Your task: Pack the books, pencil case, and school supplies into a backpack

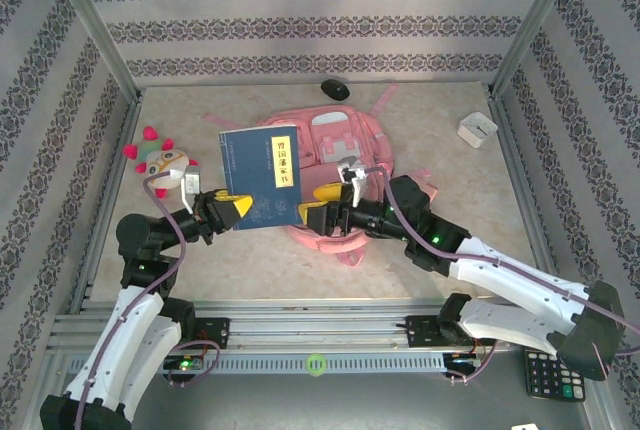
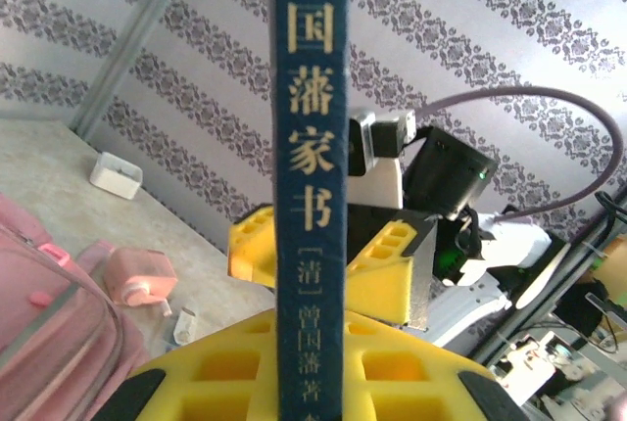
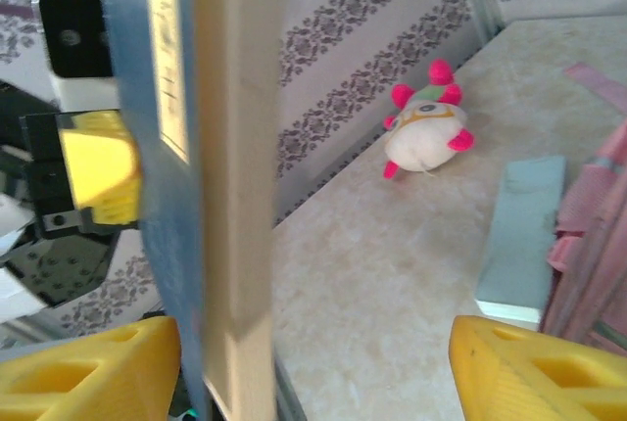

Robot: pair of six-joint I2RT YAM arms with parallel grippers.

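A dark blue book (image 1: 258,178) with a yellow label is held up in the air over the left side of the pink backpack (image 1: 345,150). My left gripper (image 1: 232,212) is shut on the book's lower left edge, and its spine (image 2: 309,196) rises between the yellow fingers (image 2: 211,372). My right gripper (image 1: 314,215) stands open at the book's lower right corner. The page edge (image 3: 235,196) lies near its left finger (image 3: 88,372), well apart from the right one. The pale blue pencil case (image 3: 524,230) lies flat beside the backpack. A pink block (image 2: 142,276) and a small silver-white item (image 2: 184,324) rest on the table.
A plush toy (image 1: 160,158) lies at the left, a white box (image 1: 477,128) at the back right, a black oval object (image 1: 335,89) behind the backpack. A calculator (image 1: 553,375) sits off the table's near right corner. Patterned walls enclose three sides.
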